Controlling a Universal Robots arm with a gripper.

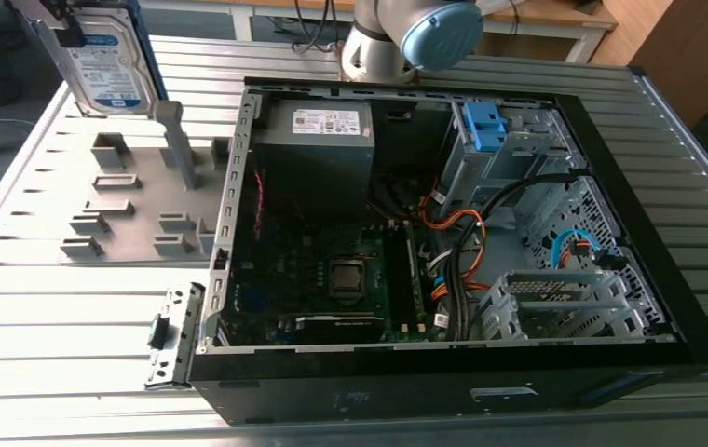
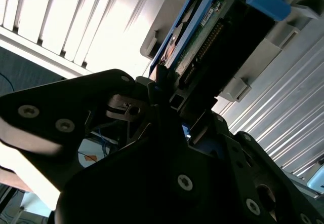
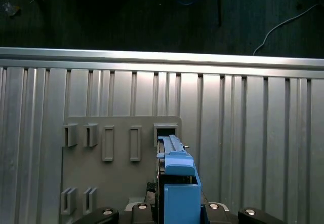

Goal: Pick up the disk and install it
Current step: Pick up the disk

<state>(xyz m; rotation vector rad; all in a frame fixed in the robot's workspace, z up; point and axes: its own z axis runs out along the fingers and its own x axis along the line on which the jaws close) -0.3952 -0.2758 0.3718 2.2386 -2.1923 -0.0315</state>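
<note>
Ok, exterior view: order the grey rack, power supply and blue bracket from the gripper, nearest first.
1. Grey rack, below the gripper, beside the case.
2. Power supply, inside the case.
3. Blue bracket, further to the exterior view's right.

Upper left of the exterior view: the disk [image 1: 103, 60] is cut off by the top edge, its upper part out of frame. At top centre, the arm [image 1: 410, 33] is cropped the same way. In the second wrist view the gripper [image 2: 169, 95], dark and deep in shadow, hides the near end of the disk [image 2: 202, 36]. In the first wrist view the disk [image 3: 177, 183], seen edge-on, runs out of the picture and covers part of the rack [image 3: 116, 183]. Print on the sticker [image 1: 329, 121] inside the case [image 1: 454, 391] is too small to read.
</note>
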